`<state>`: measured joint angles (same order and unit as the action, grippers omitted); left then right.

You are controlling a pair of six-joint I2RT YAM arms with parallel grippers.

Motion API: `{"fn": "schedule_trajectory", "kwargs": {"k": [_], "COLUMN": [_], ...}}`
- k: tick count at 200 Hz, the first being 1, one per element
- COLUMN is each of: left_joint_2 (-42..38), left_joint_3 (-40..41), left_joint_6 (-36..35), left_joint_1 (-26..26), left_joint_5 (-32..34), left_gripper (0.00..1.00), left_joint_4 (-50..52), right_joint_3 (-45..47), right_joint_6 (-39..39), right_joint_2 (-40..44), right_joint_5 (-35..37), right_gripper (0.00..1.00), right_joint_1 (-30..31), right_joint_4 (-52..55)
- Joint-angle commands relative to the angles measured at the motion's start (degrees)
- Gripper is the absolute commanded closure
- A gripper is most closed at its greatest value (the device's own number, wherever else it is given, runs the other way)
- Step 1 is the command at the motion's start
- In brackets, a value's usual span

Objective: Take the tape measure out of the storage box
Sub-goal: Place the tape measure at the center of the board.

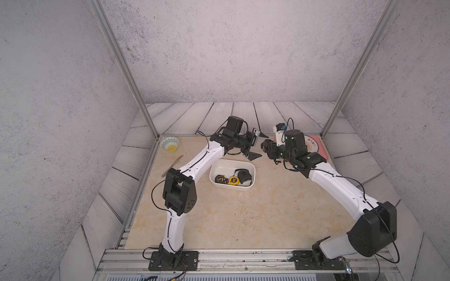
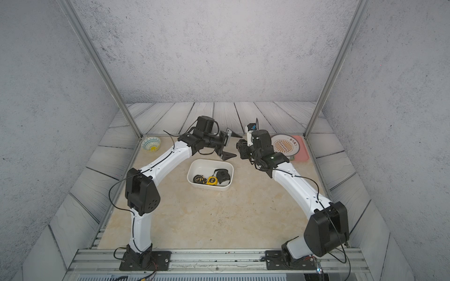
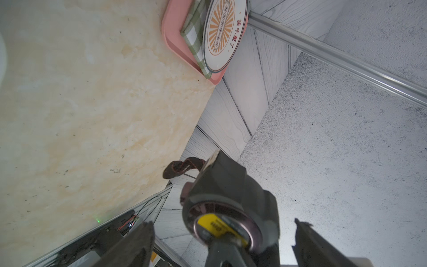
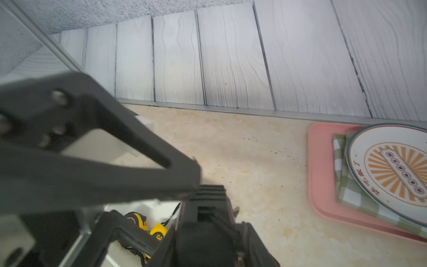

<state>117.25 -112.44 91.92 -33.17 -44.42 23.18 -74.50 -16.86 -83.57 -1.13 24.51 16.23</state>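
We find the tape measure [image 3: 231, 203] up in the air, already clear of the storage box [image 1: 226, 167]. In both top views it hangs past the box's far rim, at about 1 o'clock from the box's middle.

The right pincer [image 2: 241, 148] is clenched on it. In the left wrist view a dark finger crosses the lower edge of its shiny round face with the yellow label. The left pincer [image 1: 263, 146] is released, its jaws spread wide on either side of the case. As far as we can tell, neither jaw touches it.

The coming move turns on this: in the top views the tape measure lies at 3 o'clock from the left pincer, right in the mouth of its jaws, which stand at about 12 and 6 o'clock. The labelled face is turned toward the left wrist, and the strap [image 3: 182, 166] loops off the far end. We cannot read its long axis from the top views.

We judge that the right arm alone carries it, so it should draw away toward 3 o'clock, not across the fingers. From the held tape measure, bare table lies at 5 to 6 o'clock and the pink tray [image 4: 321, 173] at 3 o'clock. Three more tape measures [image 1: 233, 180] lie along the near side of the box.
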Motion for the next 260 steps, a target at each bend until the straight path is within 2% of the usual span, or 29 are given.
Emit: {"fn": "schedule_trajectory", "kwargs": {"k": [1, 21, 57, 80, 98, 158, 187, 215, 237, 260], "left_joint_2": [-3.97, -5.84, -10.32, -9.10, -7.30, -5.76, -3.31, 0.55, 2.79, 3.51], "left_joint_3": [0.02, 0.16, 5.84, 0.70, -2.23, 1.70, 0.07, -5.72, -9.61, -10.25], "left_joint_6": [-6.91, -14.98, -28.34, -39.25, -44.76, -51.30, -53.82, -57.29, -59.17, -60.24], "left_joint_1": [1.93, 4.12, 7.17, 7.43, 7.59, 7.70, 7.73, 7.59, 7.62, 7.44], "left_joint_5": [2.58, 6.80, 15.51, 24.18, 29.79, 41.41, 42.06, 43.15, 44.19, 44.16], "left_gripper": [0.02, 0.02, 0.02, 0.02, 0.02, 0.01, 0.01, 0.02, 0.02, 0.02], "left_joint_4": [4.31, 10.29, 14.87, 25.58, 31.82, 34.97, 36.99, 41.36, 44.50, 44.85], "right_joint_3": [0.27, 1.63, 7.42, 7.00, 5.28, 6.55, 6.39, 5.64, 6.10, 7.20], "right_joint_6": [-1.38, -5.34, -18.29, -20.76, -21.59, -26.40, -27.43, -27.65, -27.22, -26.78], "right_joint_2": [3.61, 3.85, 1.85, -2.64, -7.08, -16.80, -22.43, -27.48, -28.99, -29.15], "right_joint_5": [3.32, 0.18, -15.57, -20.54, -25.77, -32.71, -34.52, -36.48, -36.49, -35.59], "right_gripper": [1.00, 1.00, 1.00, 1.00, 1.00, 1.00, 1.00, 1.00, 1.00, 1.00], "right_joint_1": [-1.70, -6.10, -17.56, -19.34, -20.39, -21.59, -21.86, -22.05, -22.09, -22.27], "right_joint_4": [1.27, 2.66, -0.39, 1.33, 3.43, -0.50, -2.13, -3.48, -3.33, -2.68]}}
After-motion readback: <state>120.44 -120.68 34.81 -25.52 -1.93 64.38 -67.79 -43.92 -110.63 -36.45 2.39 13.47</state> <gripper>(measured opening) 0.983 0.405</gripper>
